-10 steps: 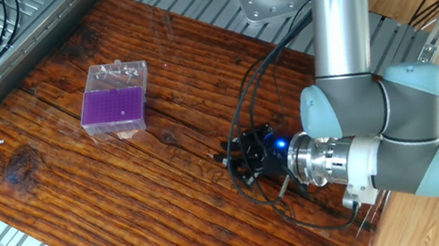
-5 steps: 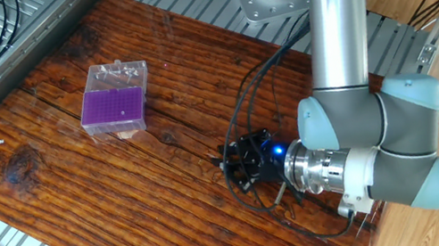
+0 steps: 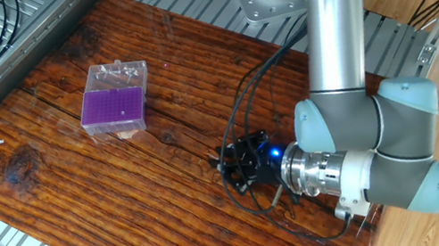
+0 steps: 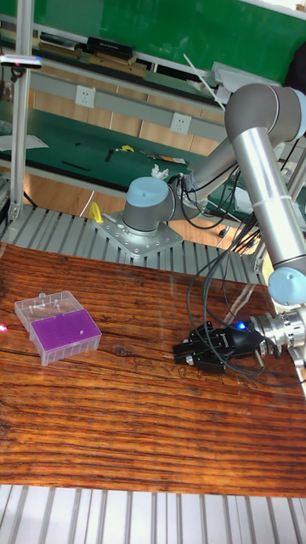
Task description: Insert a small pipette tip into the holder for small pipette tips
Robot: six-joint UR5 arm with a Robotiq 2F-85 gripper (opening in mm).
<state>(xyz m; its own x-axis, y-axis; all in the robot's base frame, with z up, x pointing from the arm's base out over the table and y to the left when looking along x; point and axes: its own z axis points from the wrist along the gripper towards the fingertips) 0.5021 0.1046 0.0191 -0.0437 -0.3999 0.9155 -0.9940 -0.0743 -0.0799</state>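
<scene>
In the fixed view, the wooden desk [image 3: 125,203] is seen as a slanted slab bordered by ribbed metal rails on its left and lower sides. A wide stretch of bare wood is left between the holder for small pipette tips [image 3: 114,108] and the pincer [image 3: 225,164]. The holder, a clear box with a purple perforated top, is set near the desk's upper left part, well apart from the pincer. The pincer is held low over the wood near the desk's right edge, pointed leftward, with black cables [image 3: 246,118] looped above it. Whether the pincer is open or closed cannot be told here, and no tip can be made out in it.

In the tall fixed view, the holder [image 4: 58,326] is found at the left of the desk [image 4: 127,425], close to its left edge. The pincer [image 4: 183,351] is placed far to the right of it, just above the surface, with its black fingers [image 4: 189,346] pointing toward the holder. Open wood lies between them. The jaw state cannot be told here either.
</scene>
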